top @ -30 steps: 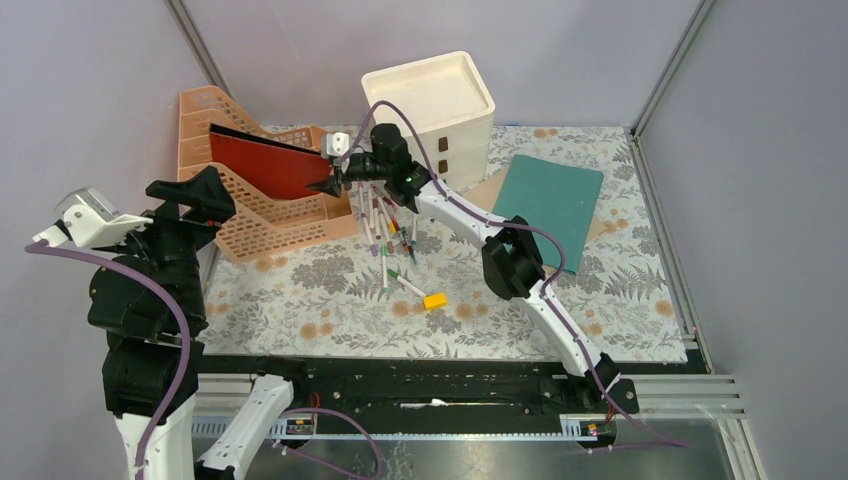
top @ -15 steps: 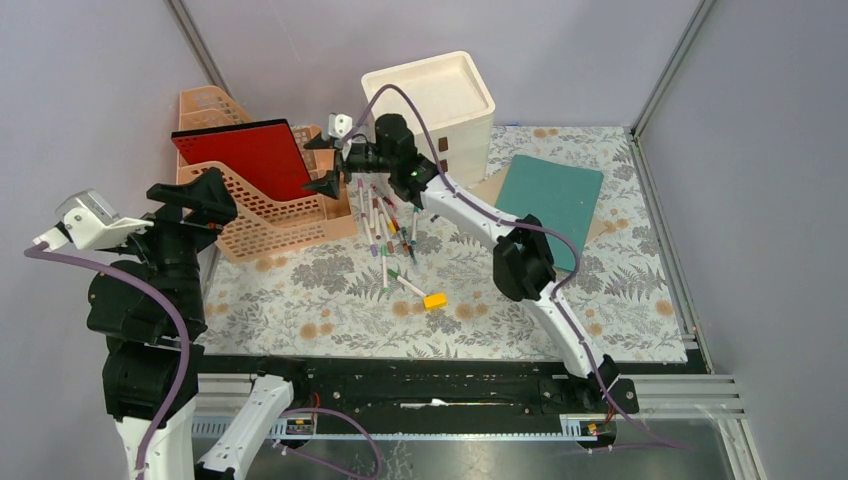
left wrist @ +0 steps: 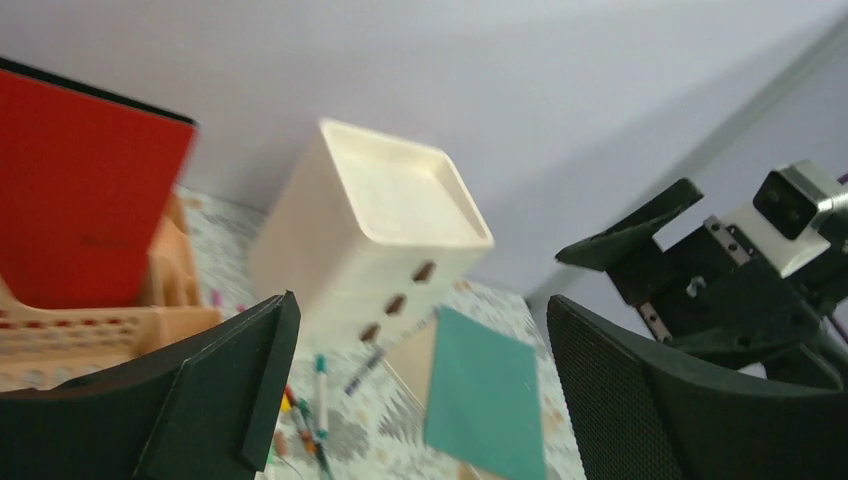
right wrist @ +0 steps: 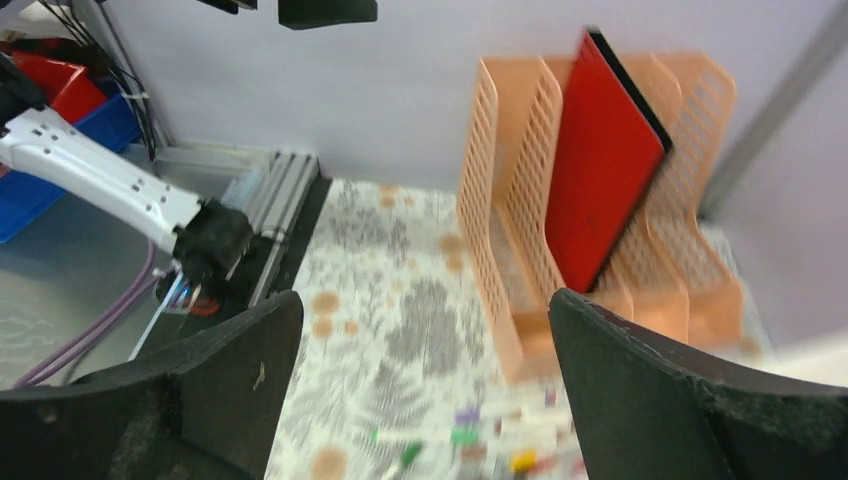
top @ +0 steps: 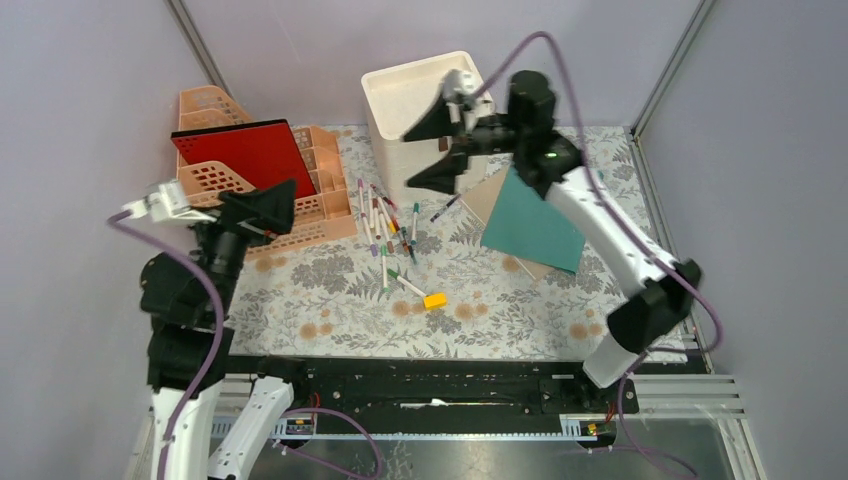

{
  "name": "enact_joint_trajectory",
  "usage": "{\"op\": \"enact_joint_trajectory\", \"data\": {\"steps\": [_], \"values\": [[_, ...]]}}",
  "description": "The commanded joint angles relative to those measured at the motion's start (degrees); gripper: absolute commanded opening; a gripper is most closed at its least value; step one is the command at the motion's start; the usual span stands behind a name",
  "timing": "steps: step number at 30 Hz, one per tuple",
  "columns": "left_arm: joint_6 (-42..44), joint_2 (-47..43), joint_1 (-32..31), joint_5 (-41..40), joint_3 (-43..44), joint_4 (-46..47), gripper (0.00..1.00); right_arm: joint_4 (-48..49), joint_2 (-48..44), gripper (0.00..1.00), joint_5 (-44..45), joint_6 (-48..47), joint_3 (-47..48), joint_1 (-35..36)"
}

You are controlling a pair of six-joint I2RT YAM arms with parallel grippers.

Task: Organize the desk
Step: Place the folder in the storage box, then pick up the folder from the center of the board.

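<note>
Swung off the red folder (top: 240,160), right gripper (top: 409,161) is spread empty, left gripper (top: 272,208) too; stiff, probably light teal book (top: 530,225) on desk (top: 330,300) is best edge-pinched.

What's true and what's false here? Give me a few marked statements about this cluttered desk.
1. The flat red folder stands in the peach mesh file rack. True.
2. The teal notebook sits atop the cream drawer box. False: it is down beside the box.
3. Coloured marker pens lie scattered on the fern-printed desk. True.
4. The right gripper clutches the small yellow block. False: it is open and empty; the block lies on the desk.
</note>
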Motion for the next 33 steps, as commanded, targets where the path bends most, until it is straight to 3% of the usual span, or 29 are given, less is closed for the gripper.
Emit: {"op": "enact_joint_trajectory", "data": {"steps": [1,5,9,13,21,26,33], "values": [[-7.5,2.5,0.3,17.2,-6.3,11.7,0.99,-24.9,-11.1,1.00,-1.9,-11.3,-9.0,-8.2],[-12.1,7.0,0.3,24.9,-9.9,17.4,0.99,-40.5,-21.0,1.00,7.3,-20.7,-19.5,-15.4],[-16.9,10.7,-0.9,30.0,-14.5,25.5,0.99,-41.7,-30.5,1.00,19.1,-18.1,-32.4,-22.3],[-13.9,14.1,-7.6,25.7,-15.5,27.4,0.99,-41.4,-33.9,1.00,25.1,-11.6,-40.4,-29.1],[-4.0,28.8,-32.3,9.2,-14.5,33.5,0.99,-35.6,-28.2,1.00,24.8,-1.0,-47.8,-48.0],[-1.7,42.3,-37.7,5.2,-12.4,38.9,0.99,-32.1,-21.3,1.00,23.9,2.1,-49.7,-56.6],[1.3,59.9,-38.5,3.1,-5.6,41.4,0.99,-24.3,-15.9,1.00,25.5,7.1,-52.9,-58.8]]}}
